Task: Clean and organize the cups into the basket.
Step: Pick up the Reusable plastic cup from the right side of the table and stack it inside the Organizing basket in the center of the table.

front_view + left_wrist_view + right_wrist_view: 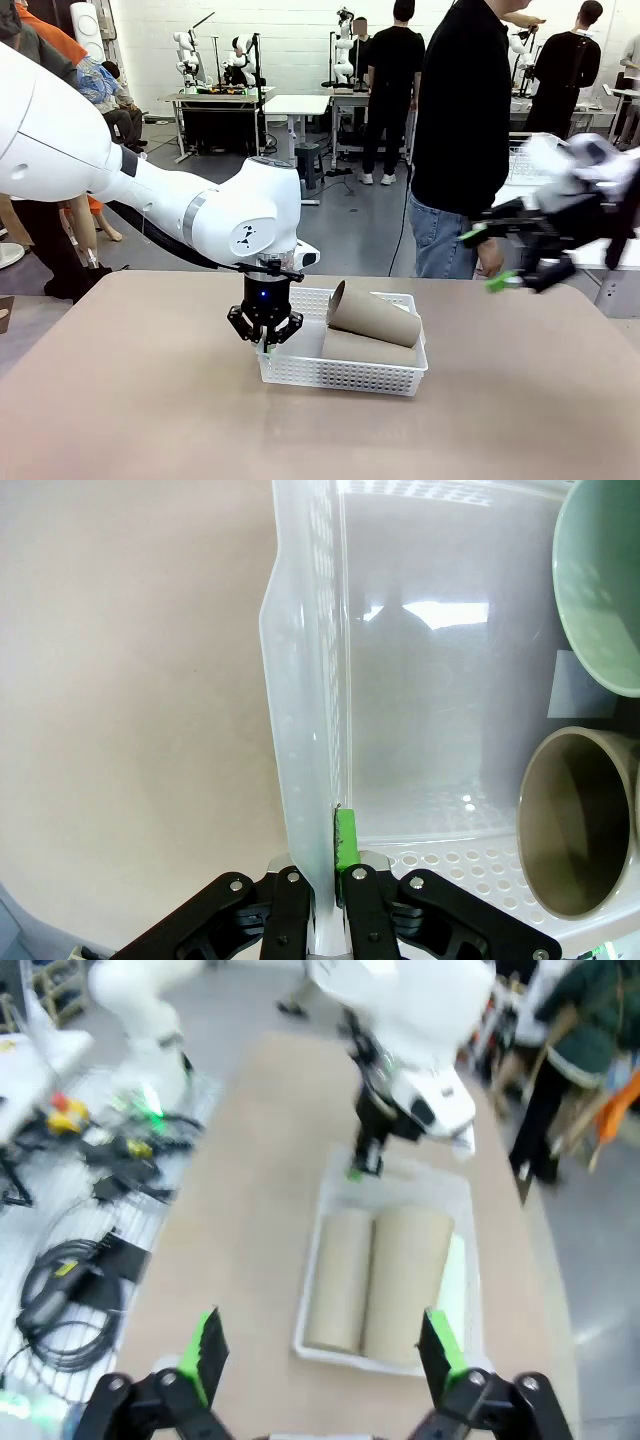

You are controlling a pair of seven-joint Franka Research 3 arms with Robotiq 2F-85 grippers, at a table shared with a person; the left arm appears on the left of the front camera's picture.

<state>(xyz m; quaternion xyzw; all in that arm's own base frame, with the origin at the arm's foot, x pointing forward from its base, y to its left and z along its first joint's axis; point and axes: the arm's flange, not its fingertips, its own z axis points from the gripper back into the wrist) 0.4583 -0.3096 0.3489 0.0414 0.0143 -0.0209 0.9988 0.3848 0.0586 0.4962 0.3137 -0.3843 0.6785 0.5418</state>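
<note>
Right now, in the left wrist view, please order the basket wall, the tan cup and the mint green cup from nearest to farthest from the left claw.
1. Basket wall: pinched in the left claw.
2. Tan cup: lower right, inside the basket.
3. Mint green cup: upper right, farthest.

basket: on surface, near its middle; landmark for the rest.
cups: in basket, lying on their sides next to each other, toward basket's right part; one more cup beside them, seen in left wrist view.
left gripper: at basket's left end wall, fingers pinched on that rim, one inside, one outside.
right gripper: right of basket, well above surface, apart from basket; fingers spread wide.
person: behind basket, at surface's far edge, a bit right.
</note>
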